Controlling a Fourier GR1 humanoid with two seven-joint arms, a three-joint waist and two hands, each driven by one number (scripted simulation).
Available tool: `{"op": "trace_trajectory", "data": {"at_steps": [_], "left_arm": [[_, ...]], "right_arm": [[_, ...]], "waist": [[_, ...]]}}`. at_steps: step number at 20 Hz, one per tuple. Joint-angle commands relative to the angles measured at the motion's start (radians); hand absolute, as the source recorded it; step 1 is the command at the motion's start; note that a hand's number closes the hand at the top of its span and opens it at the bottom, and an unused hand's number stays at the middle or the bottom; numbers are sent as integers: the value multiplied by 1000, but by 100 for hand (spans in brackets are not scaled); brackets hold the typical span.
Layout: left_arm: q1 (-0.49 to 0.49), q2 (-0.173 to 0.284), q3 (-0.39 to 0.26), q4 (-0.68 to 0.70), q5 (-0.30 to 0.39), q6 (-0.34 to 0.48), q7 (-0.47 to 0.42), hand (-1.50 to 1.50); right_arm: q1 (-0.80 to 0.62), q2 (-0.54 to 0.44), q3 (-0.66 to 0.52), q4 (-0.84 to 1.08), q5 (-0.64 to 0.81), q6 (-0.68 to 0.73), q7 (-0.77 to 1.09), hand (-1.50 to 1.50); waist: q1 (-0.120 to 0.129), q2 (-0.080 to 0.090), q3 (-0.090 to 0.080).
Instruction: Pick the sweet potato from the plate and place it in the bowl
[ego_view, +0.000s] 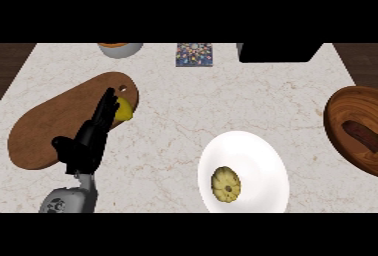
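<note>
Sweet potato (361, 134): lies on wooden plate (341, 111) at right edge, long axis diagonal, outside white bowl (255, 150). Left hand (90, 137): far left over cutting board (52, 125), fingers straight, together, holding nothing. Right hand unseen.

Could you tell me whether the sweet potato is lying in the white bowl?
No, the sweet potato lies on the wooden plate, while the white bowl holds only a round yellow item.
</note>
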Motion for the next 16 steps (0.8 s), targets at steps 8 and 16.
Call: {"op": "trace_trajectory", "data": {"at_steps": [8,16], "left_arm": [[-7,-19,-19,-3,-32,25,6,0],[-22,-6,10,70,2,-19,-62,0]], "right_arm": [[140,-50,-116,-3,-263,228,0,-150],[300,-36,-127,-43,-297,317,-105,-150]], "waist": [[6,2,1],[5,3,1]]}}
